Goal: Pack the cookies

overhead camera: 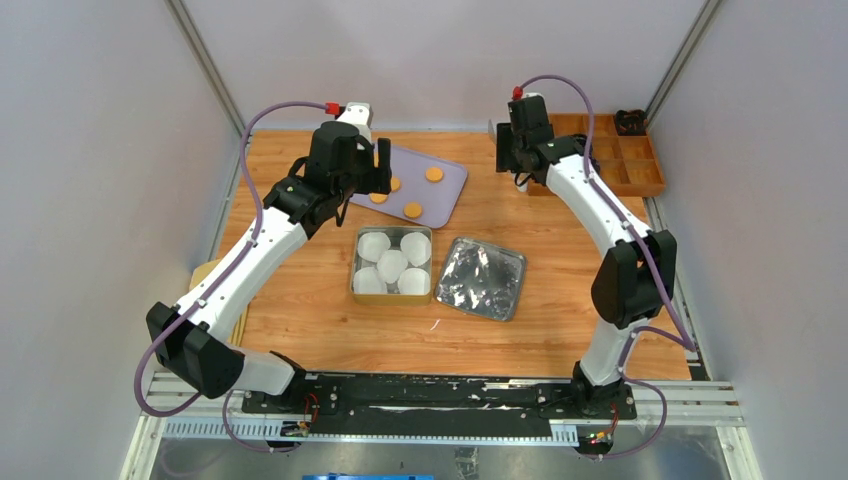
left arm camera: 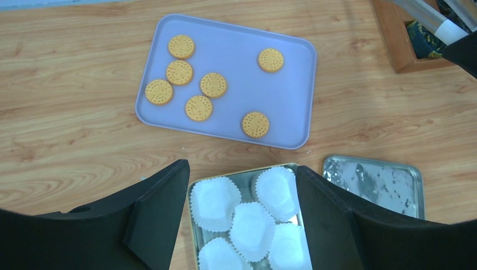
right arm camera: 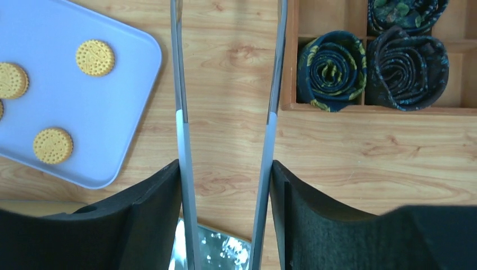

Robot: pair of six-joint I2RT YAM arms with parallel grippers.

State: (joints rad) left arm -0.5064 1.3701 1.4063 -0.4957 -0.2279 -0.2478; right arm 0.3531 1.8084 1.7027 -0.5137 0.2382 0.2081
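Several cookies (left arm camera: pixel 198 108) lie flat on a lilac tray (left arm camera: pixel 242 84) at the back of the table; in the top view the tray (overhead camera: pixel 450 190) shows some of the cookies (overhead camera: pixel 412 210). My left gripper (left arm camera: pixel 242 167) is open and empty. It hangs over the far edge of a gold-rimmed tin (left arm camera: pixel 193 225) lined with white paper cups (left arm camera: pixel 251 230), near the tray. My right gripper (right arm camera: pixel 225 163) is partly open around metal tongs (right arm camera: pixel 181 84), whose two arms stand apart over bare wood right of the tray. The tong tips are out of view.
The tin's silver lid (overhead camera: pixel 482 278) lies right of the tin (overhead camera: pixel 355 265). A wooden divided box (overhead camera: pixel 620 160) with rolled dark ties (right arm camera: pixel 332 67) sits at the back right, close to the right gripper (overhead camera: pixel 510 150). Walls enclose the table.
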